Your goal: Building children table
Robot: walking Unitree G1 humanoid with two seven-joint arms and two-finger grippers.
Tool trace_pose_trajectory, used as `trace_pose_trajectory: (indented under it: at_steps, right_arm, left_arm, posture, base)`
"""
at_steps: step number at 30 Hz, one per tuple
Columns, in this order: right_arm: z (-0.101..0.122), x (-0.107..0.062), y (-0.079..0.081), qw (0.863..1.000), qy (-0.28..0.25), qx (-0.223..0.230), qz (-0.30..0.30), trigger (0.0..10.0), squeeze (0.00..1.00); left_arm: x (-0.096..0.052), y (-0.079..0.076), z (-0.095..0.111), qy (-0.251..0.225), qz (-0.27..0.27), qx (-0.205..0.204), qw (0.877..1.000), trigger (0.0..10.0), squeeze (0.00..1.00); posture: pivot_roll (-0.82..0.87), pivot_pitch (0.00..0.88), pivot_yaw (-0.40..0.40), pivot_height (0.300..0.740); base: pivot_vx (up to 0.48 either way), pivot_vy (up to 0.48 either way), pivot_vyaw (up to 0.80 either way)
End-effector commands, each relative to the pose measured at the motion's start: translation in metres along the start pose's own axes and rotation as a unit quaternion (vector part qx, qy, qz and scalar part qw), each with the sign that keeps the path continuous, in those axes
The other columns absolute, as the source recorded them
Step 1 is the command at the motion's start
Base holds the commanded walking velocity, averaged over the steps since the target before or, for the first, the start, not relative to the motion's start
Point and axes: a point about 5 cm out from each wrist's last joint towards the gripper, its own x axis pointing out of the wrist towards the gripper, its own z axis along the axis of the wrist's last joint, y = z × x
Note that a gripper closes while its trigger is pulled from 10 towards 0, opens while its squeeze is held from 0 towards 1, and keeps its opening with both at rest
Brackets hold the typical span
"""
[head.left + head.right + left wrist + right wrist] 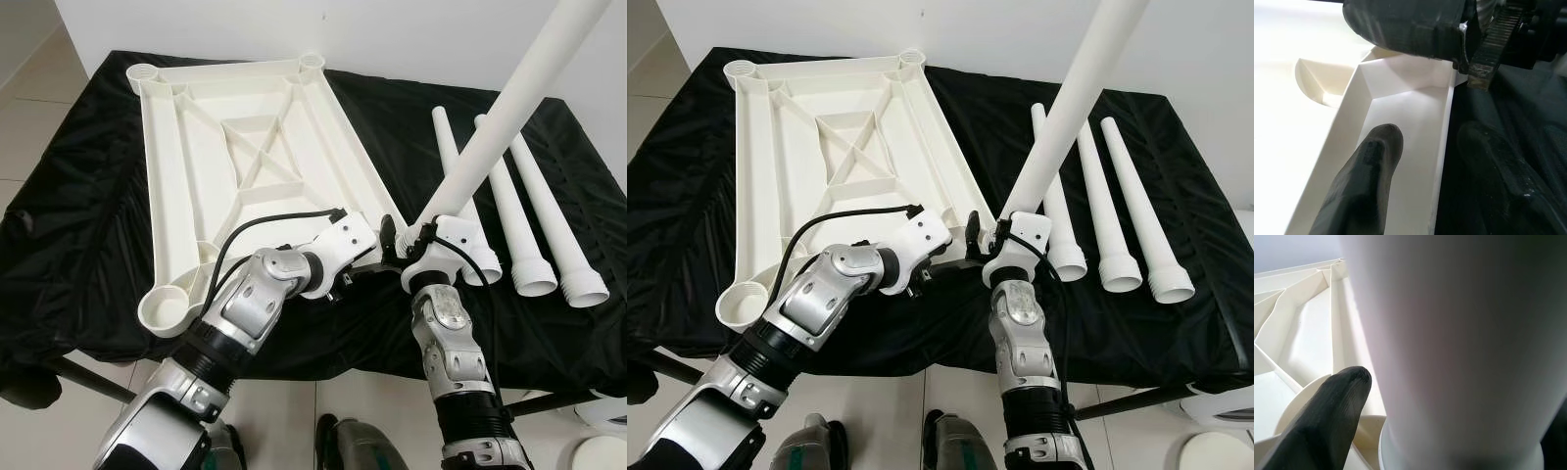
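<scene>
Two silver arms are being extended from the near edge toward a table (88, 196) draped in black cloth. A long white leg (509, 108) is being held by the right gripper (423, 238) near its wide lower end; the leg is being kept tilted, rising up and away to the right past the top of the picture. In the right wrist view, one black finger (1327, 421) is seen lying just beside the leg's surface, so the gripper is being kept closed around it, with the leg's flared end just above a round corner socket of the tabletop.

A white plastic tabletop (245, 147) is lying upside down on the cloth, its ribs and crossed bracing facing up and round sockets at its corners. Its near right edge is being straddled by the left gripper (367, 262): in the left wrist view one finger (1369, 181) is lying inside the edge channel and the other is lying outside on the black cloth, with the rim wall between them. Whether the rim is actually being pinched cannot be told; the fingers are being held moderately apart.

Three more white legs (534, 215) are lying side by side on the cloth to the right of the tabletop, wide ends toward the near edge.
</scene>
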Motion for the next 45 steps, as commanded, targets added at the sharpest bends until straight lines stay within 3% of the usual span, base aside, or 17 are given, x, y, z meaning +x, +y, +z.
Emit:
trace_pose_trajectory:
  at_steps: [1, 3, 4, 17, 19, 20, 33, 45]
  right_arm:
    - [0.008, 0.0, 0.004, 1.0, -0.016, 0.005, 0.015, 10.0, 0.0]
    - [0.008, 0.0, 0.003, 1.0, -0.016, 0.006, 0.015, 10.0, 0.0]
    - [0.009, 0.0, 0.002, 1.0, -0.018, 0.006, 0.016, 10.0, 0.0]
    - [0.014, -0.003, -0.002, 0.999, -0.027, 0.004, 0.03, 10.0, 0.0]
    - [0.015, -0.004, -0.004, 0.999, -0.028, 0.002, 0.034, 10.0, 0.0]
    - [0.016, -0.004, -0.005, 0.999, -0.029, 0.002, 0.036, 10.0, 0.0]
    - [0.017, -0.008, -0.014, 0.998, -0.033, -0.003, 0.046, 10.0, 0.0]
    - [0.024, -0.006, -0.04, 0.994, -0.045, -0.02, 0.1, 10.0, 0.0]
  left_arm:
    - [0.002, 0.005, -0.012, 0.035, 0.051, -0.004, 0.998, 8.8, 0.0]
    - [0.002, 0.006, -0.012, 0.037, 0.054, -0.001, 0.998, 8.8, 0.0]
    - [0.001, 0.007, -0.013, 0.039, 0.051, 0.002, 0.998, 0.0, 0.0]
    - [0.001, 0.007, -0.012, 0.041, 0.038, 0.019, 0.998, 0.0, 0.0]
    - [0.001, 0.009, -0.012, 0.047, 0.041, 0.025, 0.998, 0.3, 0.0]
    - [0.001, 0.01, -0.013, 0.052, 0.043, 0.029, 0.997, 10.0, 0.0]
    - [0.0, 0.012, -0.013, 0.058, 0.039, 0.047, 0.996, 10.0, 0.0]
    - [-0.002, 0.004, -0.011, 0.043, 0.006, 0.069, 0.997, 10.0, 0.0]
  posture:
    - [-0.04, 0.075, -0.042, 0.74]
    - [-0.04, 0.075, -0.042, 0.74]
    - [-0.05, 0.082, -0.036, 0.74]
    - [-0.05, 0.087, -0.03, 0.74]
    - [-0.06, 0.089, -0.028, 0.74]
    - [-0.06, 0.089, -0.027, 0.74]
    - [-0.06, 0.092, -0.022, 0.74]
    - [-0.05, 0.085, -0.017, 0.74]
  base:
    - [0.0, 0.0, 0.0]
    - [0.0, 0.0, 0.0]
    - [0.0, 0.0, 0.0]
    - [0.0, 0.0, 0.0]
    - [0.0, 0.0, 0.0]
    - [0.0, 0.0, 0.0]
    - [0.0, 0.0, 0.0]
    - [0.0, 0.0, 0.0]
